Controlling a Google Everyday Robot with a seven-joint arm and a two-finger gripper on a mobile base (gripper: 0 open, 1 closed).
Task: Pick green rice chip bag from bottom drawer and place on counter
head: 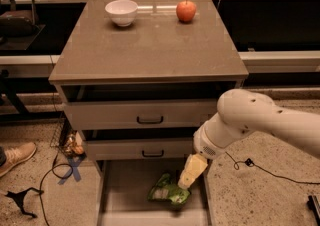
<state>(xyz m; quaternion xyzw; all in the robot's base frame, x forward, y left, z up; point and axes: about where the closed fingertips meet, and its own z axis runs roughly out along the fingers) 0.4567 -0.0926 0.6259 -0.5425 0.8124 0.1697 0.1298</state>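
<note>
The green rice chip bag (169, 193) lies crumpled on the floor of the open bottom drawer (122, 197), toward its right side. My gripper (188, 174) hangs on the white arm coming in from the right and sits just above the bag's upper right edge, pointing down into the drawer. The counter (145, 45) is the flat grey-brown top of the cabinet, well above the gripper.
A white bowl (121, 11) and a red apple (186, 10) stand at the counter's back edge. Two upper drawers with black handles (150, 119) are pushed in. A shoe (16, 156) and cables (55, 175) lie on the floor to the left.
</note>
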